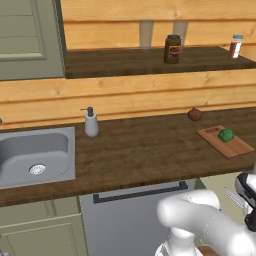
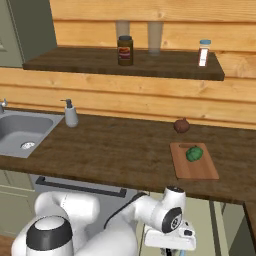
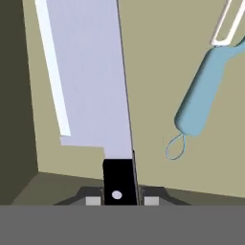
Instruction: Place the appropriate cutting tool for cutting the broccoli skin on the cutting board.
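- Silver-bladed knife [image 3: 91,76] w/ black handle fills the hand view: blade runs up and away from the gripper [image 3: 118,200], handle end sits right between the two finger tips.
- Gripper is pressed together on the black handle, pinching it; tips show as small pale pads on either side of the handle.
- Knife lies inside a pale olive-beige compartment, prob. a drawer; a darker wall rises at the left of the hand view.
- Pale blue tool [image 3: 206,88] w/ rounded handle, thin wire loop at its end and a white metal head lies beside the knife, apart from it, not touching.
- Gripper [image 2: 170,245] hangs low, below the counter edge, in front of the cabinets in the right base view; arm's wrist sits at the lower right of the left base view.
- Cutting board [image 1: 239,148] [image 2: 202,170] lies flat on the dark wood counter [image 1: 145,150], right part.
- Broccoli [image 1: 226,135] [image 2: 194,153] sits on the board, toward its far end.
- Brown roundish lump [image 1: 195,114] [image 2: 181,125] on the counter just behind the board, apart from it.
- Soap dispenser [image 1: 90,122] stands beside the grey sink [image 1: 60,145], left part of counter.
- Shelf [image 1: 120,62] above: dark jar [image 1: 172,49] and small shaker w/ blue cap [image 1: 235,46], well apart.
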